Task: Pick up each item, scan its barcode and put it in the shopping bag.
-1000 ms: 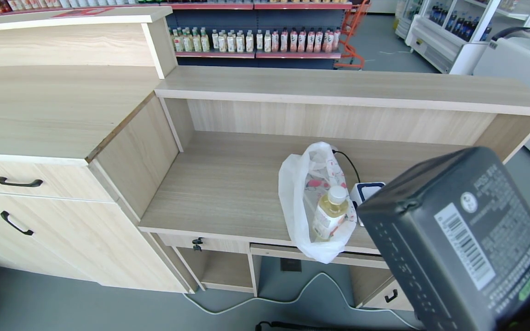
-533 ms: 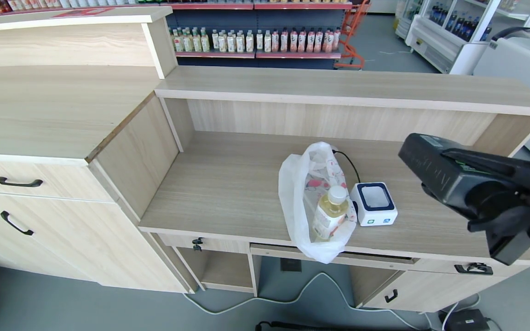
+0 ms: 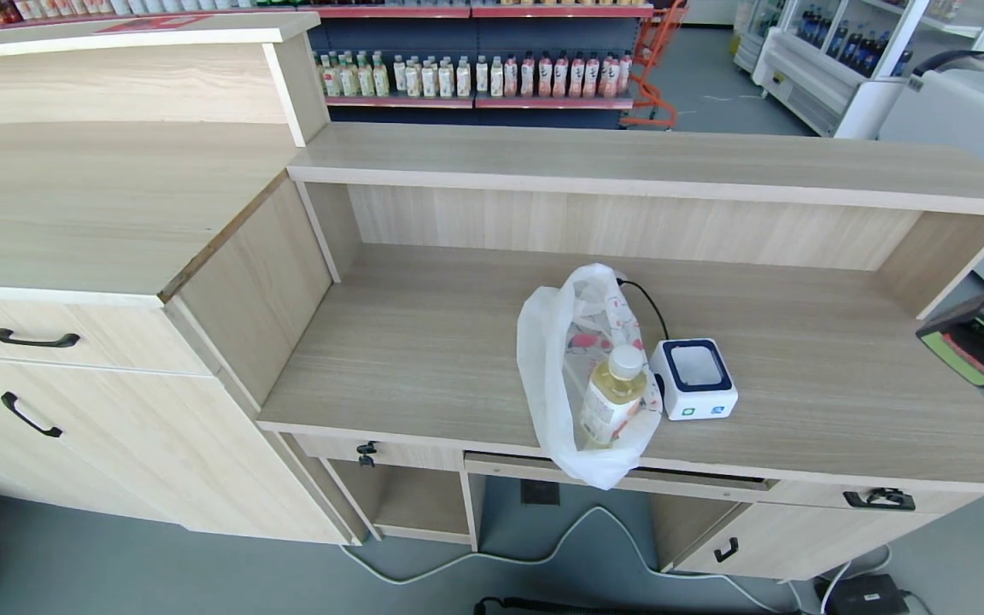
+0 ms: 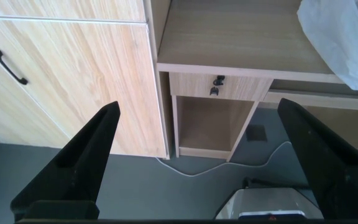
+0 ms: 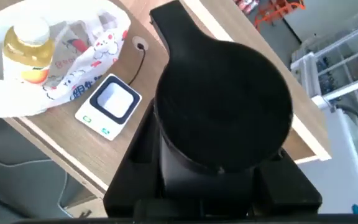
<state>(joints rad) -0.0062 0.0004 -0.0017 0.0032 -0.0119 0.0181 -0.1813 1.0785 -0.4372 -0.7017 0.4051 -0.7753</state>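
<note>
Landmark: scanner (image 3: pixel 695 378), the white box with a dark rim on the counter (image 3: pixel 441 342).

The dark pack (image 3: pixel 983 342) is well to the right of the scanner, raised off the counter near its far end. The right gripper (image 5: pixel 219 186) looks clenched on the dark pack from the right. The pack's bulk hides the fingers, so we judge that from how it sits.

The shopping bag (image 3: pixel 573 376) stands just left of the scanner, touching it or nearly so, with its mouth open upward. The bottle (image 3: pixel 613 395) is already inside, cap up, leaning toward the scanner.

The left gripper (image 4: pixel 199 112) hangs well left of the scanner and above counter level. Its jaws are spread wide with nothing between them.

Handling, our judgement:
- **Pack:** it looks like a filled, fairly stiff block with a smooth skin, so it is moderately heavy and a bit slippery.
- **Grip:** best held across the narrow sides near mid-body, leaving the printed face free to turn toward the scanner window.
- **Bag:** it is thin, floppy film that collapses easily, so lower the pack in rather than drop it, clear of the bottle.
</note>
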